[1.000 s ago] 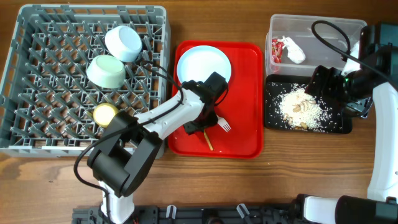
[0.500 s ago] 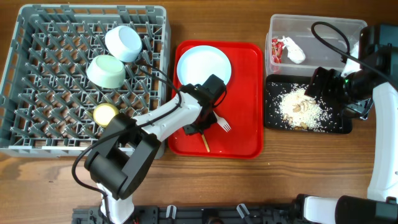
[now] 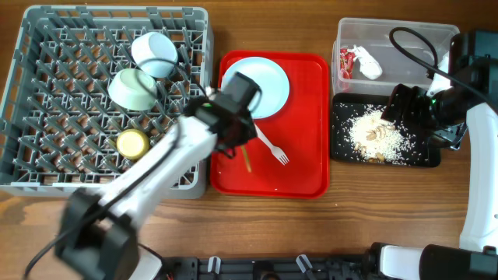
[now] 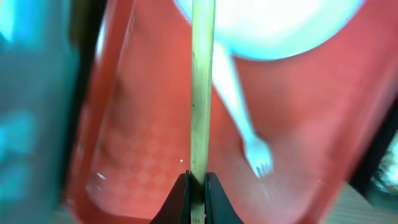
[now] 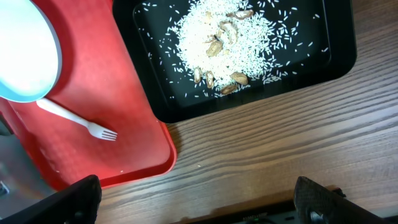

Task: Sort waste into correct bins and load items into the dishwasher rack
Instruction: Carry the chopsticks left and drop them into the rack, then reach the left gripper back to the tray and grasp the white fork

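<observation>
The left arm (image 3: 179,148) has swung up and to the left, closer to the grey rack (image 3: 47,117). The left gripper (image 4: 198,186) took the thin wooden stick (image 4: 202,93) along, pinched at its end. The stick has moved left over the red tray (image 3: 303,117). The white fork (image 3: 272,146) was partly covered before and now shows more.

Looks pretty plain: white shells on the long links of the left arm (image 3: 156,167) and right arm (image 3: 480,179), chunky black at the joints. Black cable (image 3: 421,39) looping off the right one, tiny green light (image 3: 430,99) there too. Matte black wedge-shaped fingertips (image 4: 179,198).
</observation>
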